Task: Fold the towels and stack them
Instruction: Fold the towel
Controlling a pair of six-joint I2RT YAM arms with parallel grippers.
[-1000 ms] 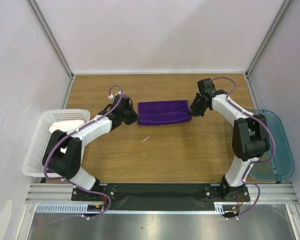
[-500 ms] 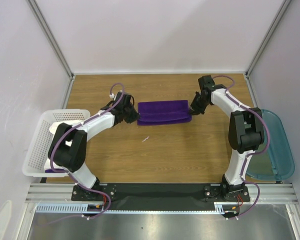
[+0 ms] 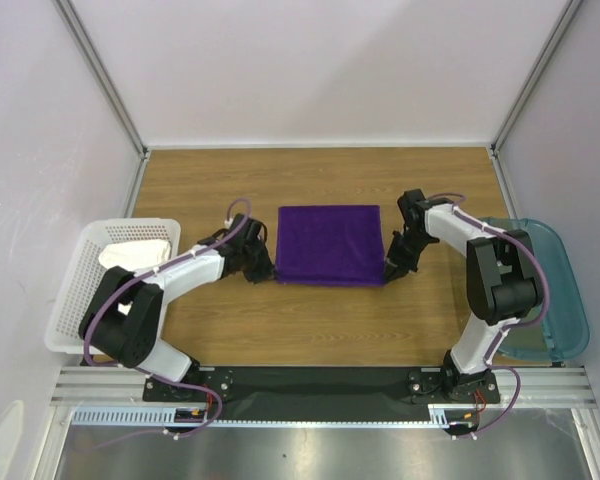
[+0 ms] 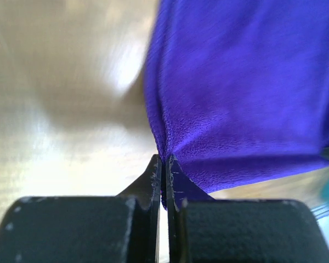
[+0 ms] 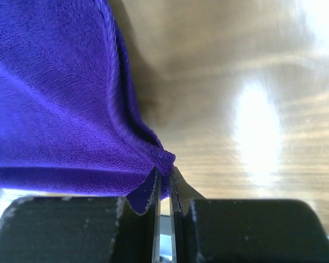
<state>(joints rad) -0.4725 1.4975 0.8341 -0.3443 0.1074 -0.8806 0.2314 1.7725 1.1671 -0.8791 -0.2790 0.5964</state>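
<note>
Purple towel [image 3: 328,244] is pinched at both near corners. Left tool [image 4: 164,167] is clamped tight on the near-left corner, and right tool [image 5: 164,176] is clamped the same way on the near-right corner. The cloth bunches slightly at each pinch. The rest is spread as a rectangle mid-tabletop [image 3: 330,320], between the two arms. White towel [image 3: 135,255] lies in the white perforated basket [image 3: 68,300] at the left edge. Teal bin [image 3: 565,300] is at the right edge, partly behind the right arm.
</note>
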